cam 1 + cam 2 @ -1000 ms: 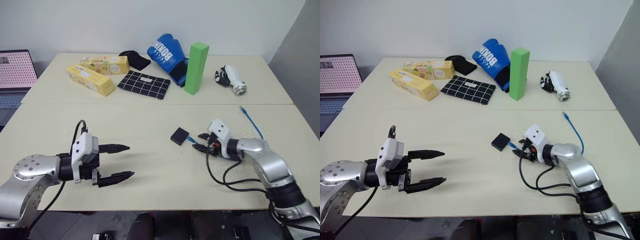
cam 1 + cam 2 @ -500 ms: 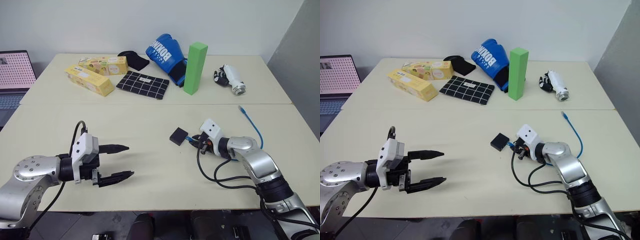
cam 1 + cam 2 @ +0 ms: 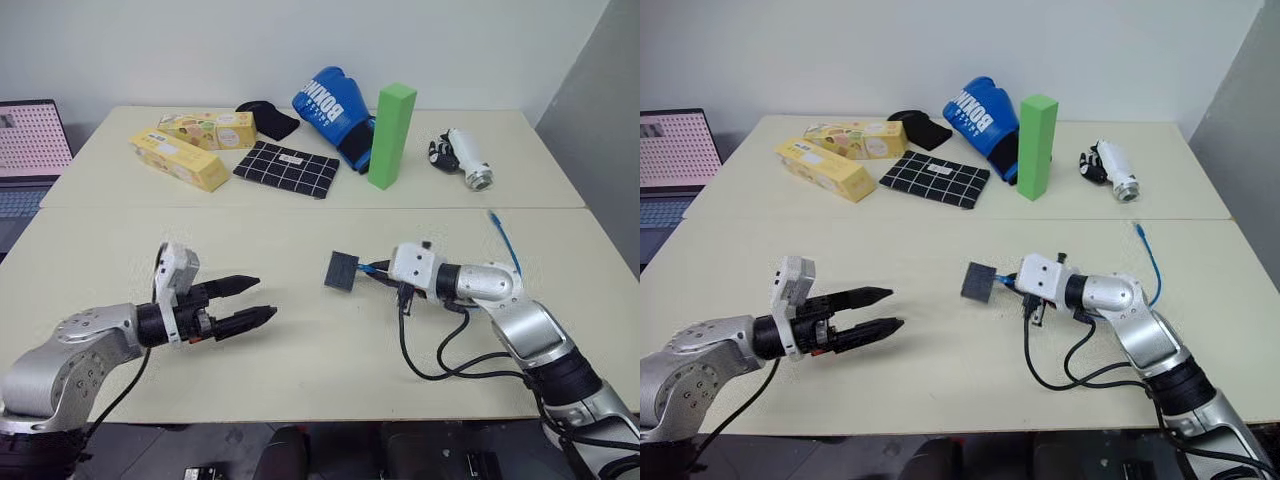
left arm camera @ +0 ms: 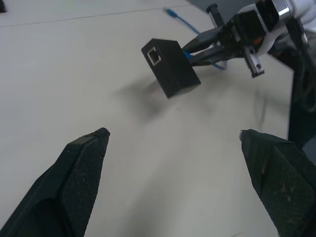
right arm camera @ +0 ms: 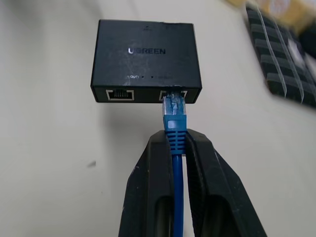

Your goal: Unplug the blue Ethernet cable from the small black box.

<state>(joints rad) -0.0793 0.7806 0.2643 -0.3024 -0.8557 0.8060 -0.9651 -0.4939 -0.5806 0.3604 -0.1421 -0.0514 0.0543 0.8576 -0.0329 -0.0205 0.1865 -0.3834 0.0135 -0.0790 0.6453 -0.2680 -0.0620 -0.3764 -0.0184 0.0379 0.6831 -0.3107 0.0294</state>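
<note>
Right gripper [image 5: 176, 148] pinches the blue Ethernet cable [image 5: 174, 129], small black box [image 5: 146, 60] dangling.

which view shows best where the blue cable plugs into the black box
The right wrist view: the blue Ethernet cable, pinched between the right gripper's fingers, enters one port of the small black box. The left wrist view shows the box's other side; the eye views show it small.

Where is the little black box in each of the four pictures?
Left eye view: small black box, middle of the table, lifted and tilted.
Right eye view: same spot.
Left wrist view: beyond the open left gripper, box.
Right wrist view: just past the right gripper, box.
Shared landmark: the blue Ethernet cable, plugged into it.
</note>
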